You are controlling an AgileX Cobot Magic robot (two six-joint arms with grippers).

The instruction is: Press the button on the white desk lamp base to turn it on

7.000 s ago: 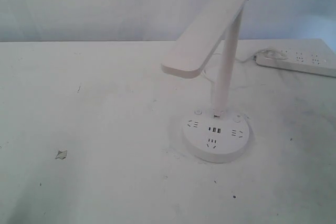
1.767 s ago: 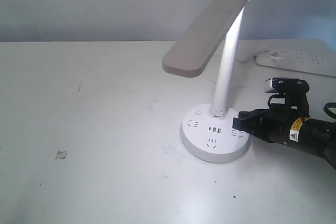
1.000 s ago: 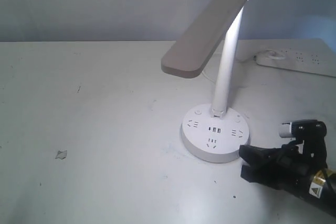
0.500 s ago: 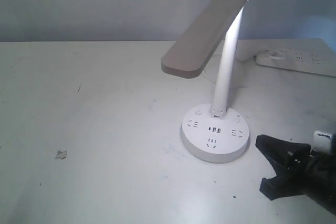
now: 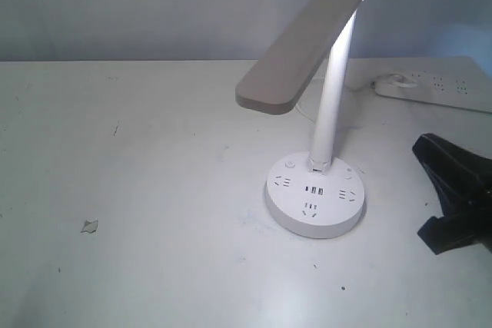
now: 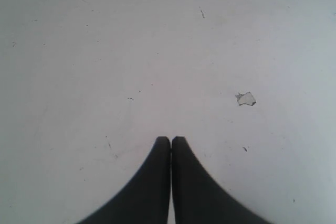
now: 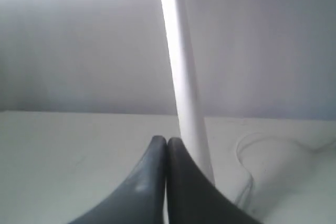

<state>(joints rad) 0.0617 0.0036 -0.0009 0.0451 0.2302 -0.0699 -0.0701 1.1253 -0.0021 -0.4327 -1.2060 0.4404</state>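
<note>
Round white plastic lamp base (image 5: 314,203): exterior only (right wrist shows its slim white pole (image 7: 184,77)).
Left gripper (image 6: 171,139): pinched together, empty.
Right gripper (image 7: 167,141): fully shut, empty.

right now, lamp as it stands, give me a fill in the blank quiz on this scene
1. The white desk lamp base has ___ plug sockets on top.
2. The white desk lamp has a glowing pole, so it is switched ___.
3. The left gripper is ___, with no gap between its jaws, over the table.
4. In the exterior view the small scrap lies to the ___ of the base.
Missing words: three; on; shut; left.
</note>
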